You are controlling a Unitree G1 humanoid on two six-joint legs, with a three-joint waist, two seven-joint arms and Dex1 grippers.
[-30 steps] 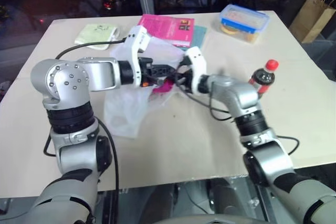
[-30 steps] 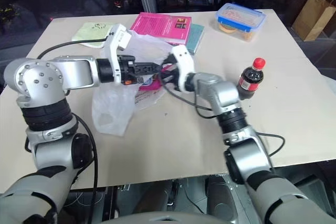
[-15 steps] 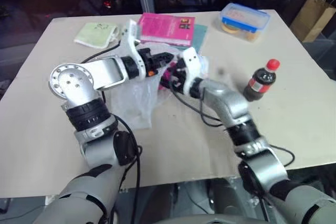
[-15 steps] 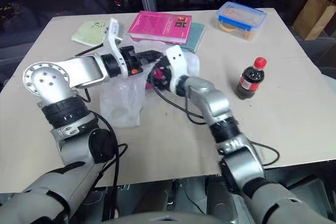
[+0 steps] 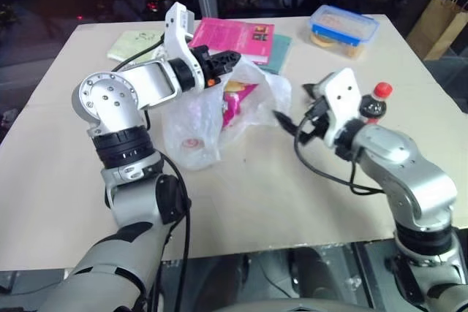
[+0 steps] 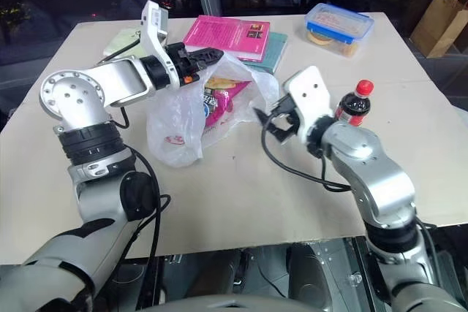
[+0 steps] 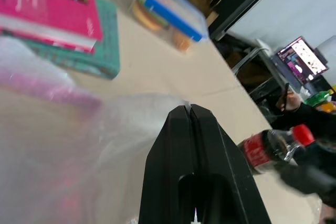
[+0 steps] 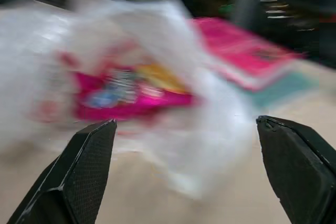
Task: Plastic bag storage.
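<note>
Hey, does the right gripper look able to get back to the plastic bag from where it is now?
Probably yes. The right gripper is open, facing the plastic bag, with bare table between them; the left gripper holds the bag's top.

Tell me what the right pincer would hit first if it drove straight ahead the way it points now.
Most likely the plastic bag: the open right pincer faces it, with bare table between. The crisp packet lies inside it.
</note>
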